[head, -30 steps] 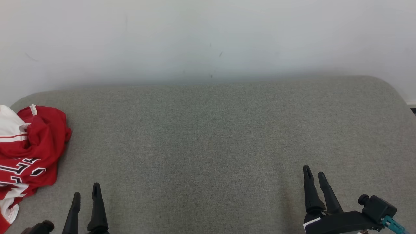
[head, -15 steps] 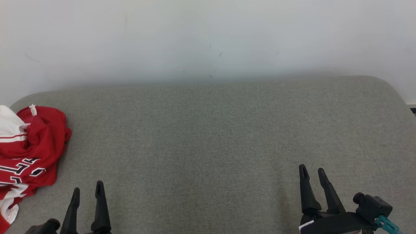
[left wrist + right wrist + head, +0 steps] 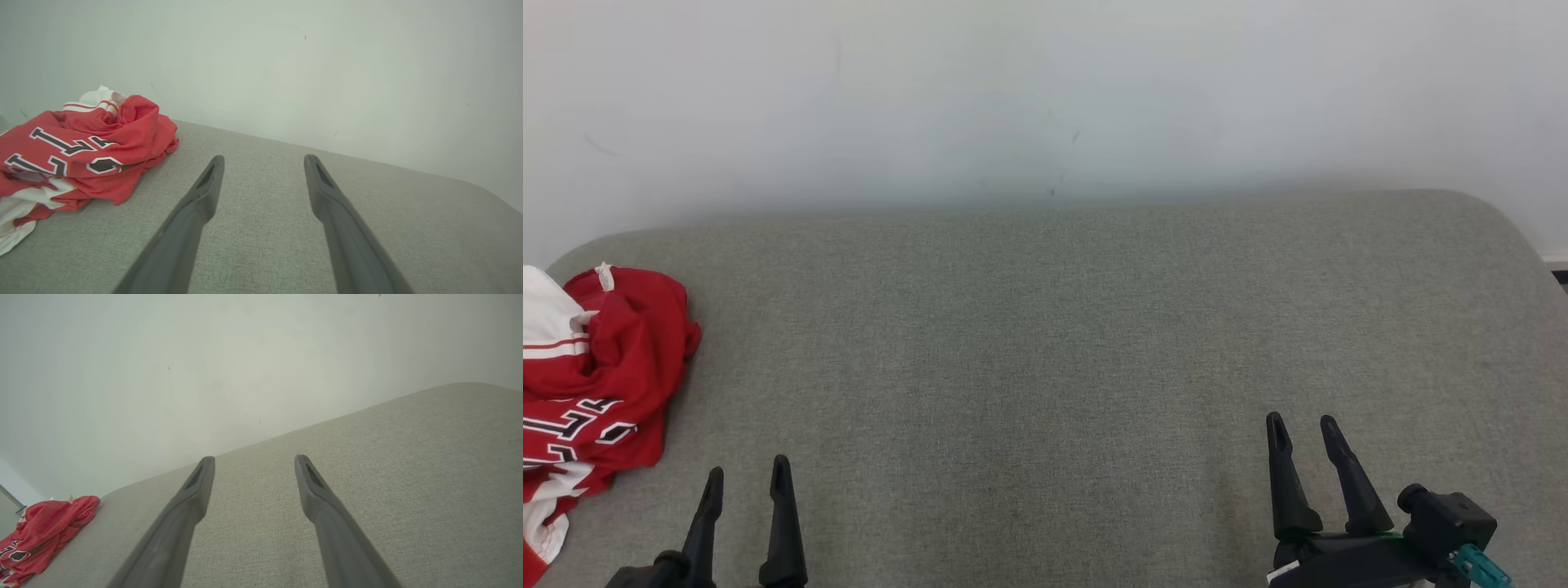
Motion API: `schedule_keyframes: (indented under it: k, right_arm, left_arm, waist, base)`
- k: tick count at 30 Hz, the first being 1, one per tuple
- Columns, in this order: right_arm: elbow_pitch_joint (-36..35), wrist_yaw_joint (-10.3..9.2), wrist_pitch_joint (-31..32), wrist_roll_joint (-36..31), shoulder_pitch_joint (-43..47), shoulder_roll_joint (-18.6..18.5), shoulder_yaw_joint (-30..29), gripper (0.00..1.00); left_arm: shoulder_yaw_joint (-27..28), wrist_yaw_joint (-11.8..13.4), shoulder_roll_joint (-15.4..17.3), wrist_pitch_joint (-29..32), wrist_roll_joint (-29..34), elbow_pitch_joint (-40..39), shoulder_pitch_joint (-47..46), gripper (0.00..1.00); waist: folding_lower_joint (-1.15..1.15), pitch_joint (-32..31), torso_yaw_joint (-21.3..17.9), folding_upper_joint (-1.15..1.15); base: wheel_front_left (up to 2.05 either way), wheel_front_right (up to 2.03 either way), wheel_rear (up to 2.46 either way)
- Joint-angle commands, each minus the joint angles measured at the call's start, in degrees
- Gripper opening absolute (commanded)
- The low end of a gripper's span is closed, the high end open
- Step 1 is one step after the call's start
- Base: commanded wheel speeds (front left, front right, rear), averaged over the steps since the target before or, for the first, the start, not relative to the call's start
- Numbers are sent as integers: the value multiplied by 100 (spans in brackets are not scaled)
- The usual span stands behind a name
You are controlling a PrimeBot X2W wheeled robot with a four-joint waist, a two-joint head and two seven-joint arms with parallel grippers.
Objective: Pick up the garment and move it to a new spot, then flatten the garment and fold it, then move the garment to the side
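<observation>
Since the earlier frames, the right gripper (image 3: 1299,418) is being shifted slightly leftward across the head view, and the left gripper (image 3: 749,465) is being turned a little, its two fingertips being brought nearly level; the garment (image 3: 596,384) is being left where it was. Both grippers are being held with fingers spread wide and nothing between them (bare grey upholstery is being shown in each gap in the wrist views). The garment, a red and white jersey with black-and-white lettering, is being shown as a crumpled heap at the left end of the cushion (image 3: 1045,343), partly cut off by the picture's edge, its longer extent running from the wall (image 3: 1045,98) side toward the robot. It is lying left of and slightly ahead of the left gripper, near but apart from it, and well apart from the right gripper. The left arm is therefore being judged the nearer, and a leftward reach is being judged necessary for the pick-up, not yet begun.
</observation>
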Motion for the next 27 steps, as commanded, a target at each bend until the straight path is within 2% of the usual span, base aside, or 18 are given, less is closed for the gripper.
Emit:
schedule_keyframes:
  k: [1,27]
  right_arm:
    - [-61,-9,-66,-147,35,-1,19,100]
    - [-115,-11,-348,-1309,146,1,-39,100]
  left_arm:
    - [-5,-38,41,-52,140,-65,10,100]
    - [-13,-31,78,-334,1229,-156,161,100]
  waist:
    - [0,6,-1,0]
    - [0,-17,12,0]
  base:
    - [0,0,0]
    - [0,0,0]
